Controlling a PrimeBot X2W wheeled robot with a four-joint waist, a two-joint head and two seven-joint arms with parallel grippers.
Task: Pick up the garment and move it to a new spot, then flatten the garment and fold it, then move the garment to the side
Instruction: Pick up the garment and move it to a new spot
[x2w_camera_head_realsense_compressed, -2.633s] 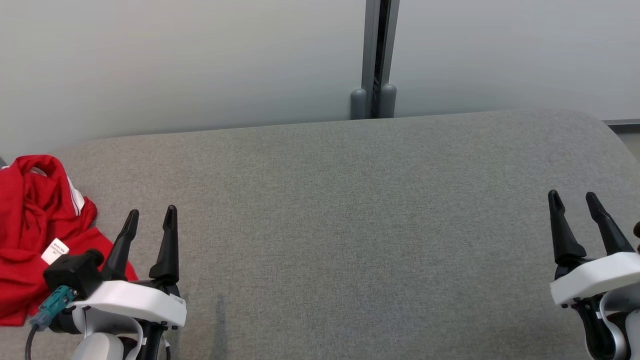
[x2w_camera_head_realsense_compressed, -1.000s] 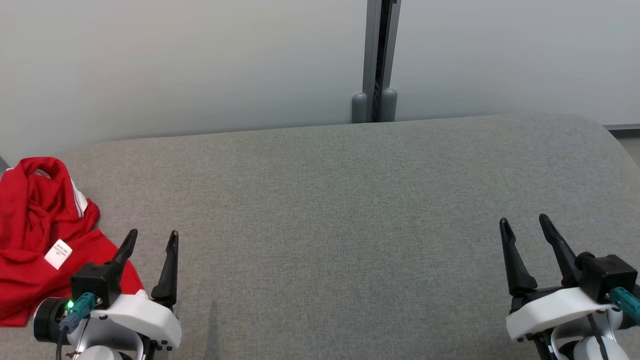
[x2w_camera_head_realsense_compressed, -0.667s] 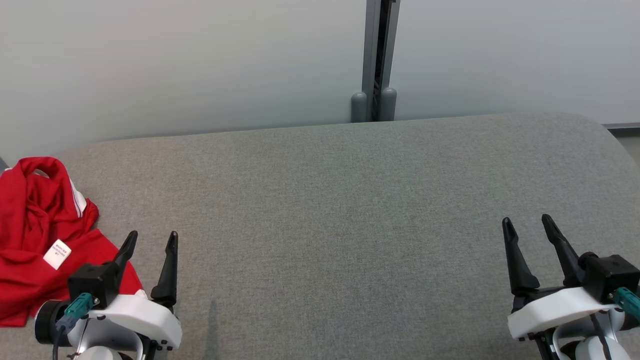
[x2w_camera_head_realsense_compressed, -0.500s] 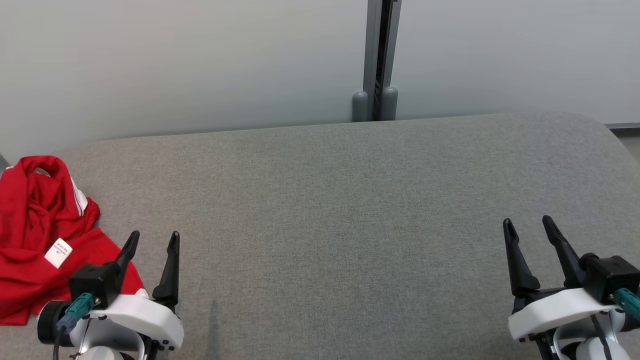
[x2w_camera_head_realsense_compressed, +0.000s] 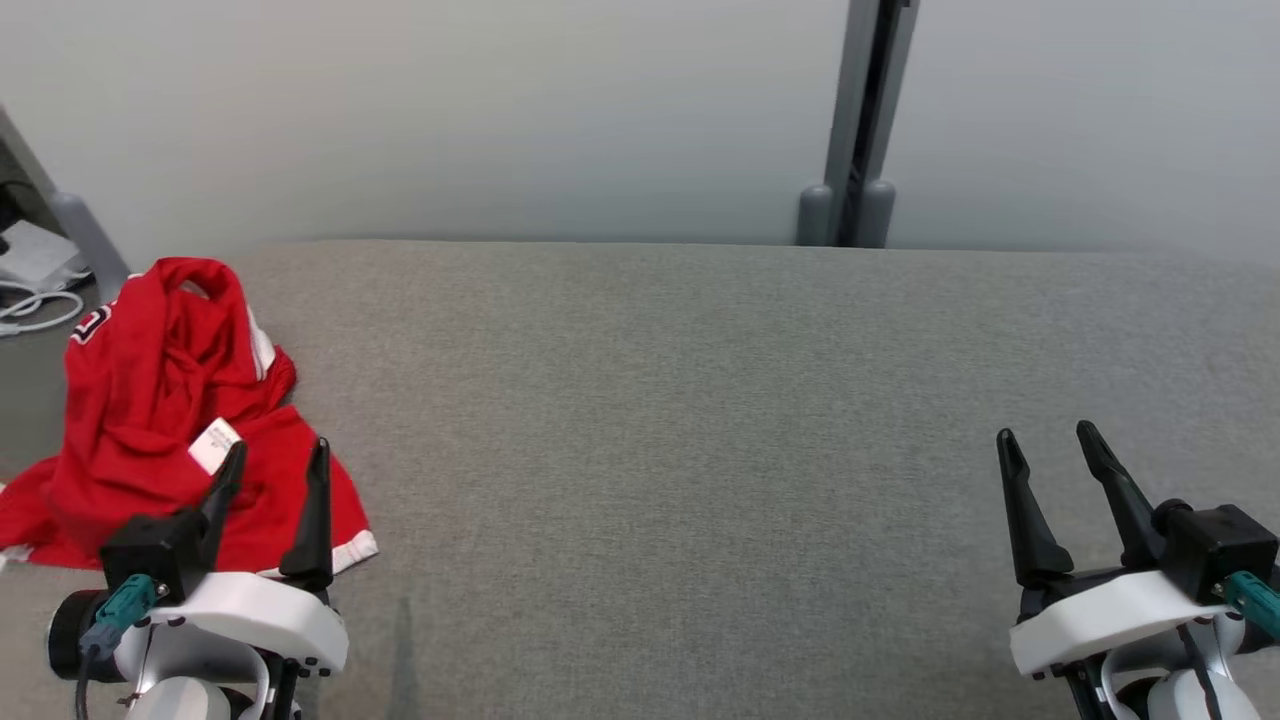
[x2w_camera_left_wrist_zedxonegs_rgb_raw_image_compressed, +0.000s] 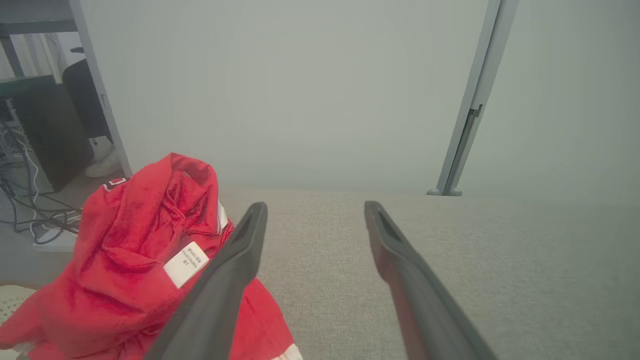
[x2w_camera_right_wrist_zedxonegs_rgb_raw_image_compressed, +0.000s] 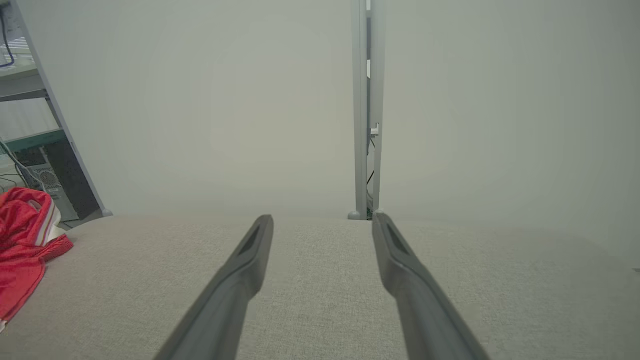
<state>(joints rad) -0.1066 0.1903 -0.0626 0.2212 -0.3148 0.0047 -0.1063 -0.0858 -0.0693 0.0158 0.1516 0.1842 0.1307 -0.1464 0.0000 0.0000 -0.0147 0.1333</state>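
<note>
Two grippers are seen in the head view, both with fingers spread and nothing held. The garment (x2w_camera_head_realsense_compressed: 170, 400), a crumpled red heap with a white label (x2w_camera_head_realsense_compressed: 213, 445), is found at the left end of the tabletop (x2w_camera_head_realsense_compressed: 700, 420). The left gripper (x2w_camera_head_realsense_compressed: 278, 447) is poised over that same end, its fingers drawn across the heap's near edge. The right gripper (x2w_camera_head_realsense_compressed: 1044, 433) is kept at the tabletop's right end, over bare grey cloth.

In the left wrist view, the heap is seen by the tabletop's left edge, one parted finger crossing in front of its hem; whether it is touched cannot be told. The pick-up is judged not yet begun.

In the right wrist view, released fingers are pointed along the tabletop's middle, with the heap far off at its left end.

Trouble could come from the bunched layers: only a top fold may be pinched and the rest dragged or dropped. A sideways nudge could also send the heap over the tabletop's left edge.
</note>
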